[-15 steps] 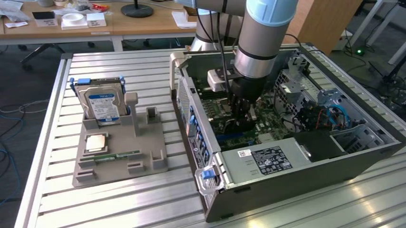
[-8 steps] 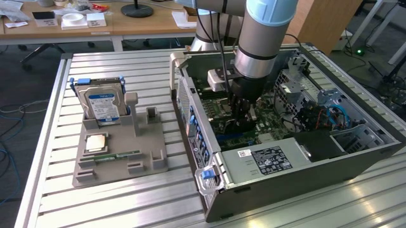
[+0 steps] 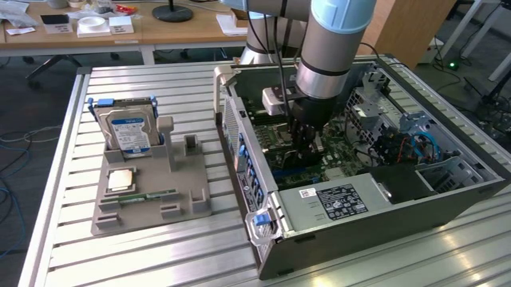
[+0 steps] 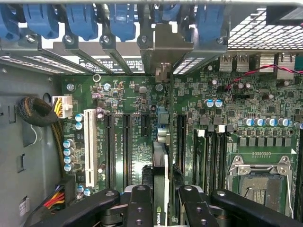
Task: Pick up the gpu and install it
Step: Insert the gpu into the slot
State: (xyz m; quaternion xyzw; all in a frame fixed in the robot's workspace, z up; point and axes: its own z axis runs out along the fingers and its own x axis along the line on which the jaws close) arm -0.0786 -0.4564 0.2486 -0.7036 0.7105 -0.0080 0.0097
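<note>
My gripper (image 3: 302,156) reaches down into the open computer case (image 3: 264,239), over the green motherboard (image 4: 123,99). In the wrist view its black fingers (image 4: 140,205) are shut on the gpu (image 4: 160,161), one on each side of it. The thin card is seen edge-on, standing upright between the long black expansion slots (image 4: 127,146). Its metal bracket (image 4: 163,47) reaches the row of rear slot openings with blue latches (image 4: 83,19). I cannot tell whether the card's edge is seated in a slot.
Beside the case at the exterior view's left, a grey parts holder (image 3: 152,209) carries the silver hard drive (image 3: 128,134), a CPU (image 3: 121,179) and a green RAM stick (image 3: 148,196). The power supply (image 3: 335,203) fills the case's near end. An empty CPU socket (image 4: 260,182) and cable bundles (image 4: 38,111) flank the slots.
</note>
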